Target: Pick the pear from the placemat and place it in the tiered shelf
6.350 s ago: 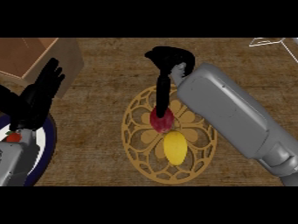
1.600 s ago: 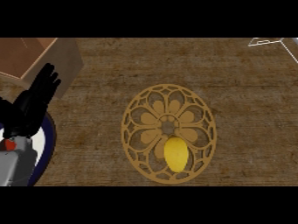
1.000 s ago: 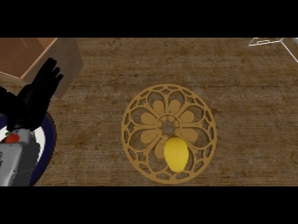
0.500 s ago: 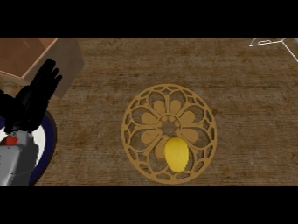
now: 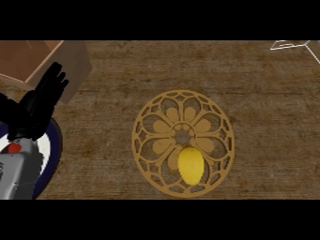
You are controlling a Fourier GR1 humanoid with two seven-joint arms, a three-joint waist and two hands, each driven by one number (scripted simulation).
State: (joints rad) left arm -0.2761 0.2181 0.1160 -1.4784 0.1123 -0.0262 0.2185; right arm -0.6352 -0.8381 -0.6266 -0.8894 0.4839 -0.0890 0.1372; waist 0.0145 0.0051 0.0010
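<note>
1 yellow fruit (image 5: 191,164) on the placemat (image 5: 148,123) — left hand (image 5: 32,110) open, resting.

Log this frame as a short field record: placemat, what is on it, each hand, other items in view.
placemat: round gold openwork placemat on the brown counter
on placemat: yellow oblong fruit, near edge
left hand: left hand open, fingers up, at the view's left, resting
right hand: not in view
other: brown box top left; dark blue plate under left forearm

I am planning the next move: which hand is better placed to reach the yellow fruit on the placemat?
Probably the left: the left hand rests open beside the placemat with the yellow fruit; the right hand is out of view.
</note>
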